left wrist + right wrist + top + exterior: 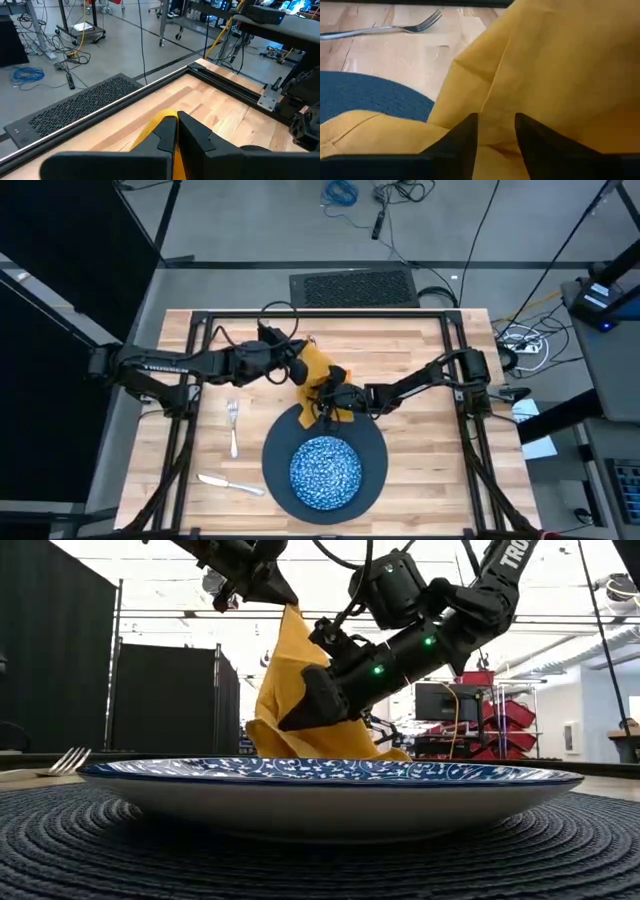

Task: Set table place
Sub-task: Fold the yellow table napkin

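Note:
A mustard-yellow napkin (315, 370) hangs from my left gripper (298, 365), which is shut on its top. The napkin's lower folds lie heaped at the far edge of a dark round woven mat (372, 438). My right gripper (328, 402) is open at the napkin's lower part. A blue-and-white speckled dish (325, 470) stands on the mat. A fork (233, 425) and a knife (230, 483) lie on the table to the left of the mat. No spoon shows. My left gripper pinches the napkin's top tip (290, 610) between its two fingers, well above the table. The cloth hangs below it and widens downward. My right gripper has a fold of the napkin's lower part (496, 142) between its two fingers. It comes slanting down from the table's right. One layer or several, I cannot tell. The cloth beneath it rests on the mat and the table.
The table's black frame rails (320, 315) run along its far edge and both sides. Bare wood lies to the right of the mat (430, 450). Beyond the far edge are a floor grille (352, 286) and cables.

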Motion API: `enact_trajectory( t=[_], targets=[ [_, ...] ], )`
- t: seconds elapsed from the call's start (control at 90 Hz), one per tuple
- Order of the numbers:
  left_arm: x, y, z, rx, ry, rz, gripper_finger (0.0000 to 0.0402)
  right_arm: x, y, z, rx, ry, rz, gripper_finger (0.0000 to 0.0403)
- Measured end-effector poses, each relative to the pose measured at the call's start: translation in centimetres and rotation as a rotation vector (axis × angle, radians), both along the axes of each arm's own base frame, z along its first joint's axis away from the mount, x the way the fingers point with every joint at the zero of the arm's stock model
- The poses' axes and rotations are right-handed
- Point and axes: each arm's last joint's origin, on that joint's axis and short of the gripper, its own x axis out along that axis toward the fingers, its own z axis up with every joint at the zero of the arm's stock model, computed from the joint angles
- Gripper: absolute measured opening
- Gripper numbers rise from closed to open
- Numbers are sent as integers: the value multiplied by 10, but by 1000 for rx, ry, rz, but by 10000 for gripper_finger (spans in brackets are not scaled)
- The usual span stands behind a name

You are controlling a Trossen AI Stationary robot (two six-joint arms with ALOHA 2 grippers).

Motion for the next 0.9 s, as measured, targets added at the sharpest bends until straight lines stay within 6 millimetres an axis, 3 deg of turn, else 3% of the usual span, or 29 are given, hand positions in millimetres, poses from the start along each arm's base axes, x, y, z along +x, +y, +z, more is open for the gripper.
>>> enact_trajectory(
  t=[0.256,0.433,0.578,0.722,0.9],
  targets=[
    [1,-8,1,0,-16,-27,0,2,-2,-23,8,22,-9,120],
    [1,-10,1,-3,-12,-34,0,4,-2,-25,-6,-10,-6,118],
    [1,-13,1,-6,-14,-44,0,6,-5,-22,-30,-39,-27,82],
    [2,-15,1,-6,-14,-53,0,5,-10,-22,-53,-25,-33,13],
    [1,-15,-1,-5,1,-51,0,5,-6,-20,-64,-19,-20,1]
  ],
)
